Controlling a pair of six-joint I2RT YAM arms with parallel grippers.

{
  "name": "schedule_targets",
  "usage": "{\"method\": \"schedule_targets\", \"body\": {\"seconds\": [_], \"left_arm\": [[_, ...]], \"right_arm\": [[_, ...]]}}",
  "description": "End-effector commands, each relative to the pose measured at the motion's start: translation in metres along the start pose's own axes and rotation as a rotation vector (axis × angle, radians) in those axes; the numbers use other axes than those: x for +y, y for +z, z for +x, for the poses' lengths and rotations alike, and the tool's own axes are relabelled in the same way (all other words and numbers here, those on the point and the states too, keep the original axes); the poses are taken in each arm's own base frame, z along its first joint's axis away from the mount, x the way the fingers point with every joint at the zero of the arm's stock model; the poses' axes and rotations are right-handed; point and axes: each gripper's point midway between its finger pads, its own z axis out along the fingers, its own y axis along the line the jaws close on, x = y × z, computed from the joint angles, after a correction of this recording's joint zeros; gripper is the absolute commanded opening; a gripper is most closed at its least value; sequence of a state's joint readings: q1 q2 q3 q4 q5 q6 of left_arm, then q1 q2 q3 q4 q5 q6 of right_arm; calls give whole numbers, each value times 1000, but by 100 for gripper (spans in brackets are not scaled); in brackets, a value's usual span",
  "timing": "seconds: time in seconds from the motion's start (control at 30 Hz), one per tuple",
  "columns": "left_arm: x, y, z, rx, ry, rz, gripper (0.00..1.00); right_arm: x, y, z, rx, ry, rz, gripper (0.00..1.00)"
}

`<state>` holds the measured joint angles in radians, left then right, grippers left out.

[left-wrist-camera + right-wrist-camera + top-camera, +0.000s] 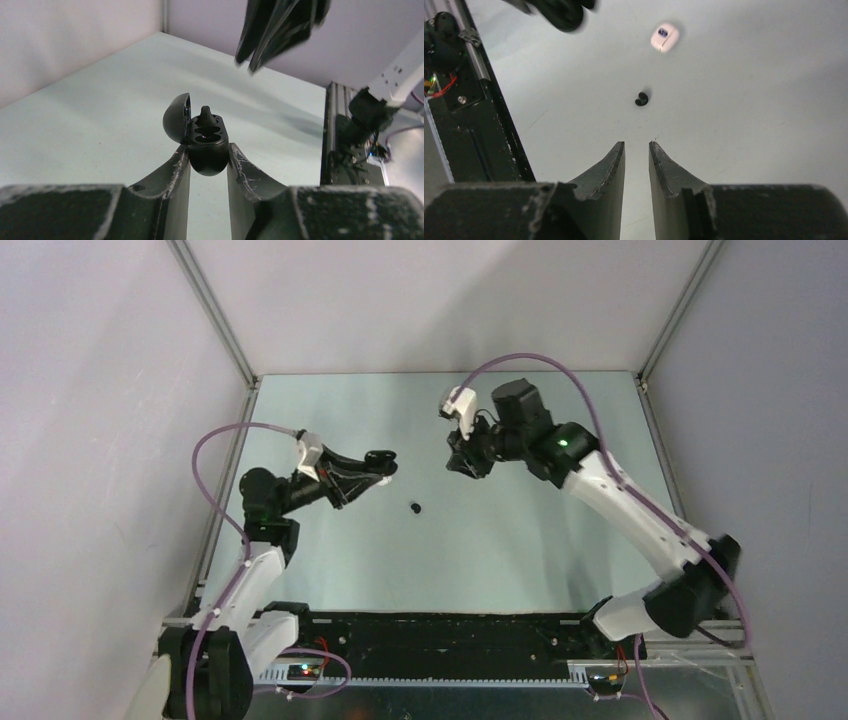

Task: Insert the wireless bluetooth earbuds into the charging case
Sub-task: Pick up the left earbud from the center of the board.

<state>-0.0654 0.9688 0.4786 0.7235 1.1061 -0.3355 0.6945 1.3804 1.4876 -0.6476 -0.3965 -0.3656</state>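
Note:
A black charging case (209, 150) is clamped between my left gripper's (208, 159) fingers, lid hinged open to the left. One black earbud (205, 116) stands up out of its far slot; the near slot shows dark and hollow. In the top view the left gripper (382, 461) hovers left of centre. My right gripper (466, 464) hangs to its right, jaws a little apart with nothing between them (637, 150). Another black earbud (415, 507) lies loose on the table, ahead of the right fingers (641, 99).
A white pebble-shaped case (664, 38) with a blue mark lies on the table beyond the loose earbud. The black rail (440, 635) runs along the near edge, and grey walls close in the table on three sides.

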Motion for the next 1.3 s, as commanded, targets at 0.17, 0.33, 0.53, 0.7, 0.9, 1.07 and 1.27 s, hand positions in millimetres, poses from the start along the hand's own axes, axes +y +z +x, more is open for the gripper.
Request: {"method": "schedule_targets", "body": {"seconds": [0.17,0.33,0.53,0.7,0.9,1.07,1.27], "left_arm": [[19,-16,-25,-96,-62,-199,0],[18,-22,-25,-108,-59,-241,0],[24,-34,-29,-121,-56,-301,0],[25,-40,-28,-112,-53,-311,0],[30,-40,-26,-105,-64,-324,0],[32,-41,-25,-99,-72,-334,0],[29,-43,-24,-92,-75,-339,0]], "right_arm": [[-17,102,85,241,472,-10,25],[-24,140,115,326,470,-33,26],[7,145,117,228,-43,-381,25],[9,143,129,77,-617,-450,28],[10,158,143,31,-927,-527,33],[12,176,157,50,-944,-551,39],[16,199,159,141,-742,-594,59]]}}
